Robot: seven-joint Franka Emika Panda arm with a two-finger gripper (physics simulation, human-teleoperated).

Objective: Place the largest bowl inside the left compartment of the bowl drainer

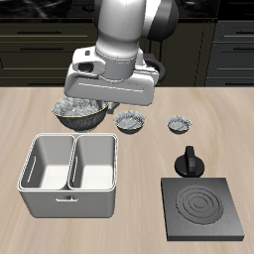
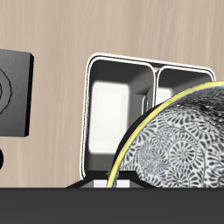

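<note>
The Franka arm leans forward over the back half of the table, and its gripper (image 1: 99, 103) sits at the largest bowl (image 1: 77, 113), which shows just behind the bowl drainer (image 1: 69, 203), partly hidden under the white wrist housing. In the exterior view the fingertips are covered by the arm, so their spacing cannot be read there; in the wrist view the bowl (image 2: 179, 140) fills the space right beneath the camera, its speckled white-grey inside and yellowish rim seen close up, which suggests the rim is gripped, though the fingers themselves are not plainly visible and the hold cannot be told for sure. Whether the bowl rests on the table or hangs slightly above it also cannot be told. The drainer stands near the table's front edge, a light grey tub with 2 deep wells split by a central wall; both wells look bare inside, and the wrist view shows them (image 2: 122, 101) beyond the bowl's edge. The left compartment (image 1: 96, 164) holds nothing. Farther along the table, in a row with the large bowl, sit the medium speckled bowl (image 1: 131, 122) and the smallest speckled bowl (image 1: 179, 124), apart from each other. A black square stove plate (image 1: 203, 208) lies near the front edge beside the drainer, with a small black knob-like object (image 1: 189, 162) just behind it
</note>
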